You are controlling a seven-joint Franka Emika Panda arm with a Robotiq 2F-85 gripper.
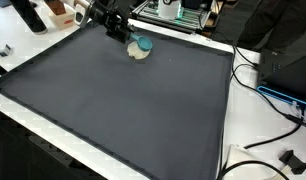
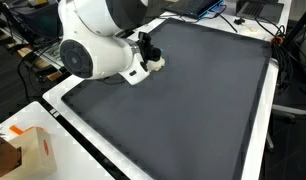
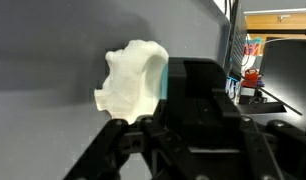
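A small cream-white lump lies on the dark grey mat near its far edge. My black gripper hangs just beside it, fingers apart, and appears to hold a teal scoop. In the wrist view the white lump lies left of the fingertips, and the scoop's teal edge disappears behind the black finger. Whether the finger touches the lump cannot be made out. In an exterior view the white arm covers most of the gripper.
A white table rim borders the mat. Cables and a black plug lie off one side. Equipment racks stand behind the mat's far edge. A cardboard box sits at a table corner.
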